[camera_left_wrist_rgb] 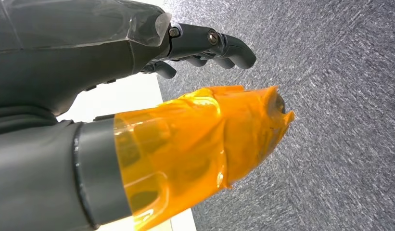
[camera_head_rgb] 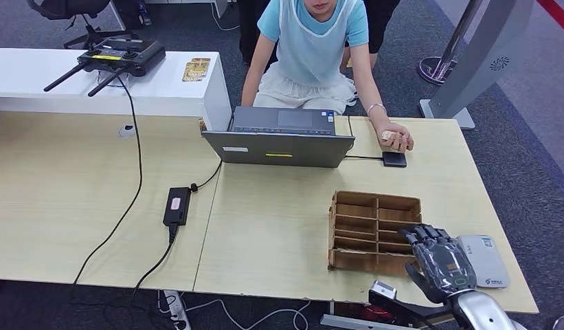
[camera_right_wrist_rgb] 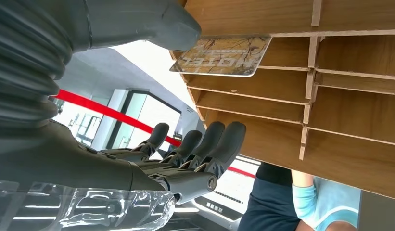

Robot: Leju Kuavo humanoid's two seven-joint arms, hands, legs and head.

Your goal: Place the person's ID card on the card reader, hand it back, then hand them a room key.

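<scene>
My right hand (camera_head_rgb: 438,260) hovers at the near right corner of the slotted wooden rack (camera_head_rgb: 354,221), fingers spread and holding nothing. In the right wrist view a marbled hotel key card (camera_right_wrist_rgb: 223,56) sticks out of a rack slot (camera_right_wrist_rgb: 359,91); my thumb (camera_right_wrist_rgb: 137,21) lies right by its corner and the fingers (camera_right_wrist_rgb: 205,144) stay apart from it. A pale grey box with a blue logo (camera_head_rgb: 486,258) lies beside that hand. The person's hand (camera_head_rgb: 396,138) rests on the table holding something small and pale, next to a flat black wired device (camera_head_rgb: 394,159). My left hand (camera_left_wrist_rgb: 137,53) hangs over carpet, holding nothing.
An open grey laptop (camera_head_rgb: 279,141) stands mid-table in front of the seated person (camera_head_rgb: 313,48). A black power brick (camera_head_rgb: 176,205) and cables cross the left half. A white counter (camera_head_rgb: 31,79) at back left carries a black controller (camera_head_rgb: 121,56).
</scene>
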